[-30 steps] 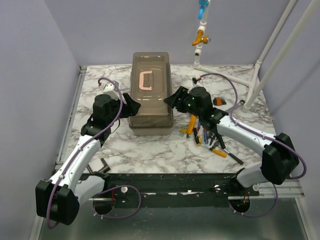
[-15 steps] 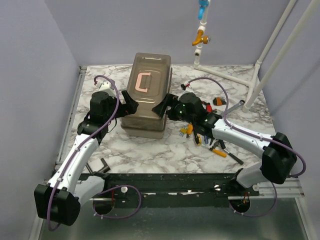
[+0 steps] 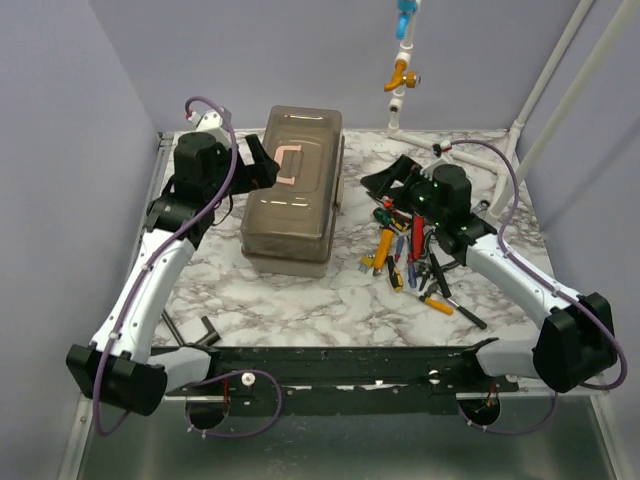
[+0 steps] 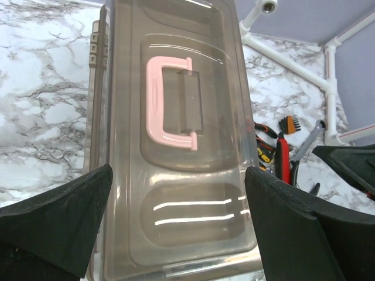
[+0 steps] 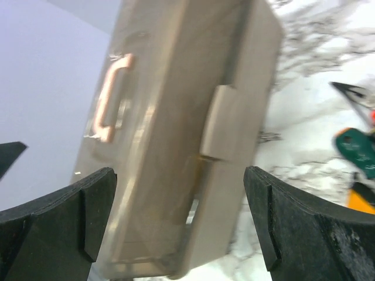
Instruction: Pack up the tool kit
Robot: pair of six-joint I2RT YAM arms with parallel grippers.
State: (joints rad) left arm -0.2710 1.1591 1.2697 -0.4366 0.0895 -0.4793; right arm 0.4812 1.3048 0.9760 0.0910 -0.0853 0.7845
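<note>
The grey-brown tool kit box (image 3: 288,215) stands mid-table. Its smoky lid (image 4: 176,134) with the pink handle (image 3: 288,165) sits on the box, which stands turned at an angle. My left gripper (image 3: 262,163) hovers at the box's back left, open wide and apart from the lid (image 4: 179,175). Just right of the box, my right gripper (image 3: 385,180) is also open and empty, facing the latch side (image 5: 180,175). Loose colourful-handled tools (image 3: 410,250) lie in a pile right of the box (image 4: 281,152).
A white pipe frame (image 3: 520,130) stands at the back right, with a blue and orange valve (image 3: 402,72) hanging above the table's back. A dark hex key (image 3: 207,328) lies near the front left. A black rail (image 3: 350,365) runs along the near edge.
Both grippers opened wide and drew back from the box's sides. The left arm rose toward the back left, the right swung right. The box, straight a second ago, now sits turned at an angle.
</note>
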